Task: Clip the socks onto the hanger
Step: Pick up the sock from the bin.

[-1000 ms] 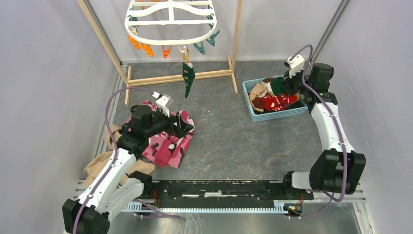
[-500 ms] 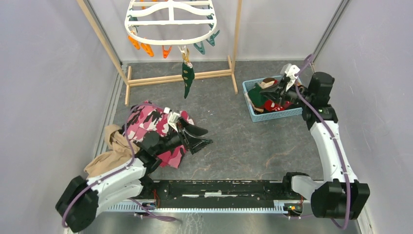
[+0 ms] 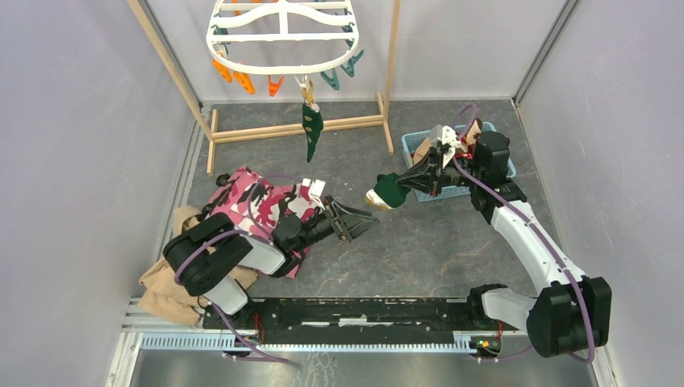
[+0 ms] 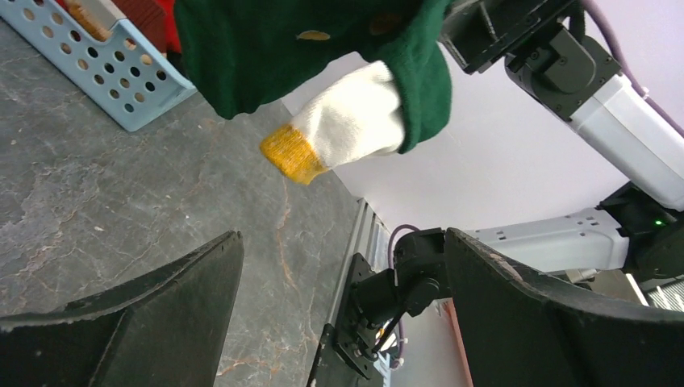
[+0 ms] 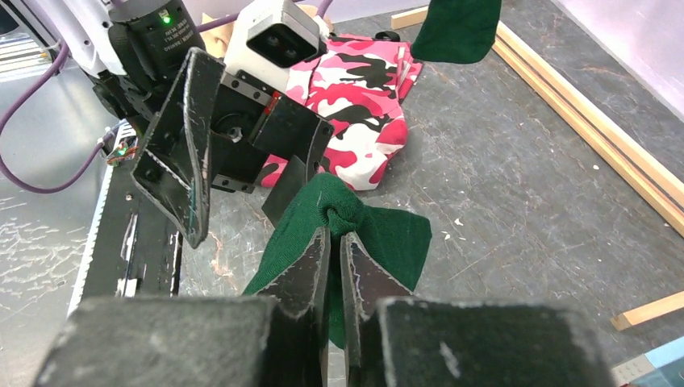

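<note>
Since your right gripper (image 3: 407,181), clamped on a green sock (image 3: 390,191), has left the basket (image 3: 409,143), your left gripper (image 3: 355,219), wide open and empty, faces it: handover likely.

One green sock (image 3: 390,190), white-and-yellow toe, bunched mid-air. A second green sock (image 3: 311,129) hangs, apparently clipped, under white hanger (image 3: 282,37).

Right gripper (image 3: 406,182) out of basket (image 3: 411,145), now mid-table, pinching green sock (image 3: 390,191). Left gripper (image 3: 359,219) swung off pink garment (image 3: 258,205), now pointing at sock.
</note>
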